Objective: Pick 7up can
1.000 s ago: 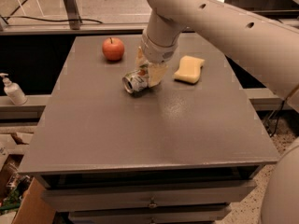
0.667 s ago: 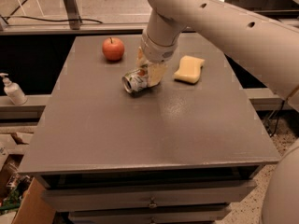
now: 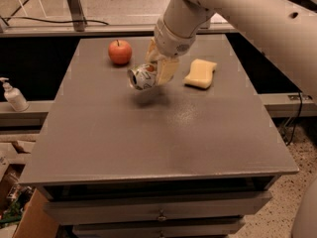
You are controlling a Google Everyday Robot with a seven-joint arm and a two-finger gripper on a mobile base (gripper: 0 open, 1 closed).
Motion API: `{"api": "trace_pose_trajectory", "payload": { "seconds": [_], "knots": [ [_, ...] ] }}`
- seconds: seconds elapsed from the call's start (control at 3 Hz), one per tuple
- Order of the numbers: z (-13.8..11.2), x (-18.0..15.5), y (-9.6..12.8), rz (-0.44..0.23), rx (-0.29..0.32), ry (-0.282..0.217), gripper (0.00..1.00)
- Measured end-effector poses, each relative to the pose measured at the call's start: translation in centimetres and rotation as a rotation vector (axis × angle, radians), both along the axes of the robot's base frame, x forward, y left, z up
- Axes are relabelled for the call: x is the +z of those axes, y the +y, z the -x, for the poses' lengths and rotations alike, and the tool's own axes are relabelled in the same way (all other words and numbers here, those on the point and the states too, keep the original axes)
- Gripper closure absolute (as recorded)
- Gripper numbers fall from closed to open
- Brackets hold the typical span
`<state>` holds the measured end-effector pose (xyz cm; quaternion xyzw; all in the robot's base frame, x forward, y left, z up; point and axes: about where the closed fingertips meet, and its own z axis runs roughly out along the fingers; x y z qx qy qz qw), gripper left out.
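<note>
One arm [image 3: 233,9] slants down, jaws clamping 7up can [image 3: 142,77] above table [image 3: 148,148].

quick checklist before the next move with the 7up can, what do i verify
1. Gripper closed on the 7up can: ok, a finger on either side.
2. 7up can off the table: ok, its shadow lies apart below it.
3. Grip firm enough to carry: cannot tell; the 7up can lies sideways in it.
4. Apple apart from the 7up can: ok.
5. Sponge apart from the gripper: ok.
</note>
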<state>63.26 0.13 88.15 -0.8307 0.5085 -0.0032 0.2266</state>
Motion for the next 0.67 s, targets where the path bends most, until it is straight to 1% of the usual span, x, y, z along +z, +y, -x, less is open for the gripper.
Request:
{"api": "trace_pose_trajectory", "payload": {
  "seconds": [0.33, 0.67],
  "knots": [
    [0.84, 2.71, 0.38, -0.094, -0.03, 0.018, 1.0],
    [0.84, 2.71, 0.38, -0.094, -0.03, 0.018, 1.0]
  ]
}}
